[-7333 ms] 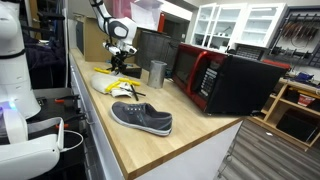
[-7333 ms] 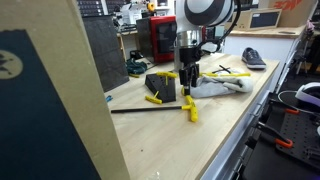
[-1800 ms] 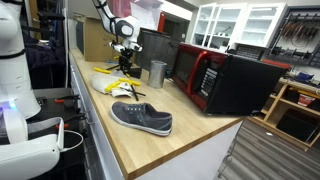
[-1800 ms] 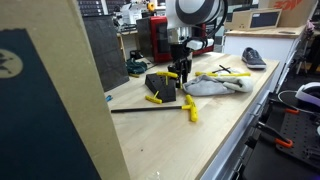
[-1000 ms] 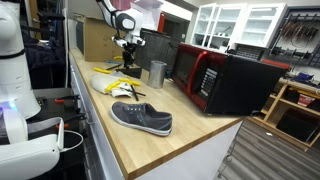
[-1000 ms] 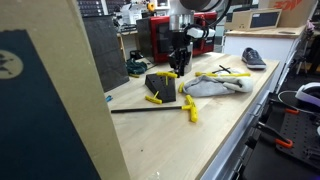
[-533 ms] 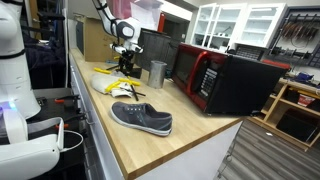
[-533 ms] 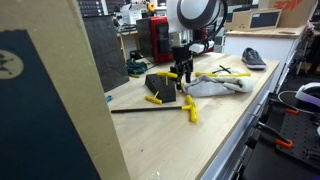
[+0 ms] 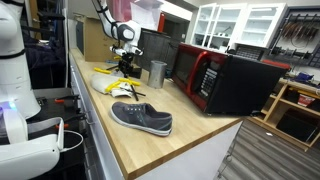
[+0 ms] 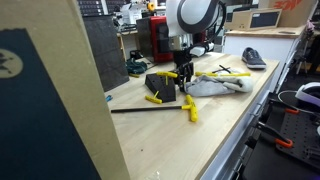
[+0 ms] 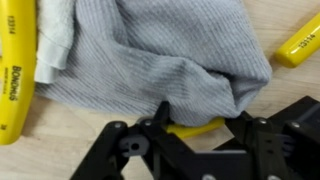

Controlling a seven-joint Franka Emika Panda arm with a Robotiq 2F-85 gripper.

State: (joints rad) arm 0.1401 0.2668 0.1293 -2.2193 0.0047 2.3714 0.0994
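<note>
**A:** Where do the jaws stand in an exterior view?

**B:** At the far end of the wooden tabletop (image 9: pixel 130 150), low over a crumpled grey knit cloth (image 9: pixel 103 84). A steel cup (image 9: pixel 157 73) stands just to the right, with a red microwave oven (image 9: pixel 197 72) farther right. A grey canvas shoe (image 9: pixel 141 118) lies nearer, well apart from the cloth.

**A:** And from the opposite side?

**B:** In an exterior view the jaws point down at the left edge of the grey knit cloth (image 10: pixel 218 87). A black block (image 10: pixel 163 86) sits just to the left. A yellow plastic T-handle (image 10: pixel 190 110) and a thin black rod (image 10: pixel 140 109) lie nearer.

**A:** What about the wrist view?

**B:** The grey knit cloth (image 11: pixel 150 55) fills the upper part. A long yellow tool handle with black lettering (image 11: pixel 15 60) lies at the left, and a second yellow handle (image 11: pixel 298 45) pokes in at the right. The jaws come in from the bottom and stand somewhat apart at the cloth's near edge. A thin yellow strip (image 11: pixel 195 129) shows in the gap between them. Whether they pinch it, I cannot tell.
</note>
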